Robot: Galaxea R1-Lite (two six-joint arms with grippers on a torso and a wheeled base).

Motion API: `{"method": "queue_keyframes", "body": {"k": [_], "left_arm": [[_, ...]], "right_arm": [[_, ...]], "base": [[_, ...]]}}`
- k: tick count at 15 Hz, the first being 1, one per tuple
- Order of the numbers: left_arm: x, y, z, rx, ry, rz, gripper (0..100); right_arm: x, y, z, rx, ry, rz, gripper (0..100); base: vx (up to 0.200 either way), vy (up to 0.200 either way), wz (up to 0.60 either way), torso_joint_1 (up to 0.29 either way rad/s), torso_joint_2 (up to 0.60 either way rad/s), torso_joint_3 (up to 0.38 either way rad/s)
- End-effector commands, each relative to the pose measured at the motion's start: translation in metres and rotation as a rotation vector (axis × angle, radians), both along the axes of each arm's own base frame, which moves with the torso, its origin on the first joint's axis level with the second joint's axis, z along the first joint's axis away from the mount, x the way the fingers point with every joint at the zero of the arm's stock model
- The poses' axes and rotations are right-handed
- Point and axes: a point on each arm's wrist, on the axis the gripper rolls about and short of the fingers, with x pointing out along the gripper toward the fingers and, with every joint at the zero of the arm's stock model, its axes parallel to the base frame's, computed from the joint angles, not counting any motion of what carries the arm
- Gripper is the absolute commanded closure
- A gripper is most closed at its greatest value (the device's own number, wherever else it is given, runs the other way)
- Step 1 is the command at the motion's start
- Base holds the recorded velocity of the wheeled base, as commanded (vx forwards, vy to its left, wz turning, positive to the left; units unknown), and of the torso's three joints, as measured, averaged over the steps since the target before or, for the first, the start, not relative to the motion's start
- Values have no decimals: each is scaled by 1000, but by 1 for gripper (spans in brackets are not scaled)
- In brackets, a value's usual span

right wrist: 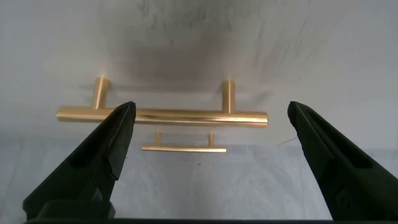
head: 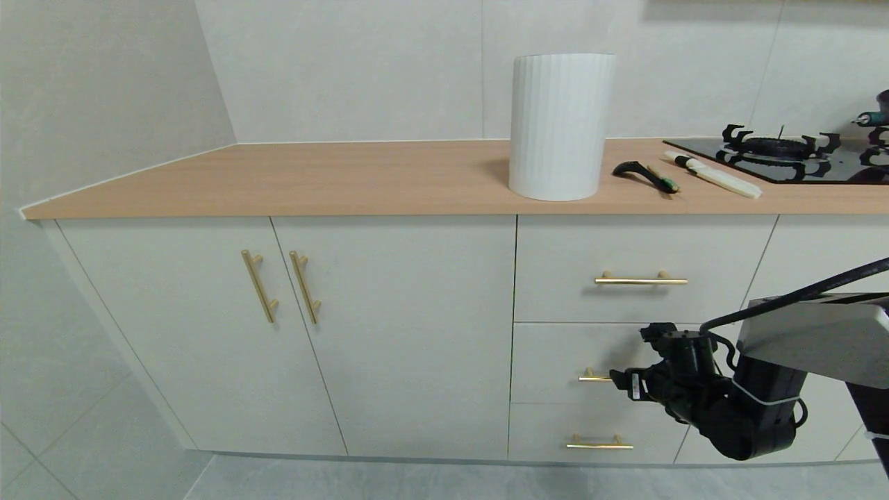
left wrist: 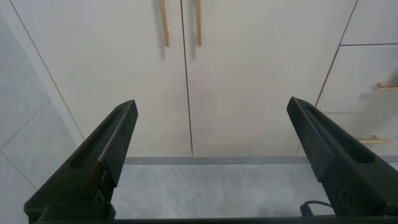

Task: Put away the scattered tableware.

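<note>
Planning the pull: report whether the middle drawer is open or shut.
Shut. The middle drawer lies flush with its neighbours; the open right gripper faces its handle.

The head camera looks forward and down from above the counter (head: 312,177), taking in its front edge, the two cabinet doors (head: 389,333) beneath and the drawer stack (head: 639,278) towards its right end. The left wrist camera sits low and well back, facing the doors' lower halves and the floor (left wrist: 211,186) between the spread fingers of the left gripper (left wrist: 211,107). It shares the door handles (left wrist: 164,25) (head: 260,286) with the head view. The right wrist camera hangs close to the drawer fronts. It frames the middle drawer handle (right wrist: 161,115) (head: 595,378) between the parted fingers of the right gripper (right wrist: 211,109), with the bottom drawer handle (right wrist: 183,148) (head: 599,444) beyond. The head view shows both these handles too.
</note>
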Motion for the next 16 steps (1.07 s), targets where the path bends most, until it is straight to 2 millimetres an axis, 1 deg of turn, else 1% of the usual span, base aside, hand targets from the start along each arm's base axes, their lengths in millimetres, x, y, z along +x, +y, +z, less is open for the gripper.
{"method": "queue_keyframes", "body": {"k": [1, 3, 8, 16], "left_arm": [[0, 0, 0, 0, 0, 0, 0], [0, 0, 0, 0, 0, 0, 0], [0, 0, 0, 0, 0, 0, 0], [0, 0, 0, 0, 0, 0, 0]], "right_arm": [[1, 0, -8, -4, 12, 0, 0], [3, 0, -14, -18, 22, -10, 0], [3, 0, -21, -31, 47, -12, 0], [-4, -1, -24, -60, 103, 1, 0]], "base": [[0, 0, 0, 0, 0, 0], [0, 0, 0, 0, 0, 0], [0, 0, 0, 0, 0, 0], [0, 0, 0, 0, 0, 0]]}}
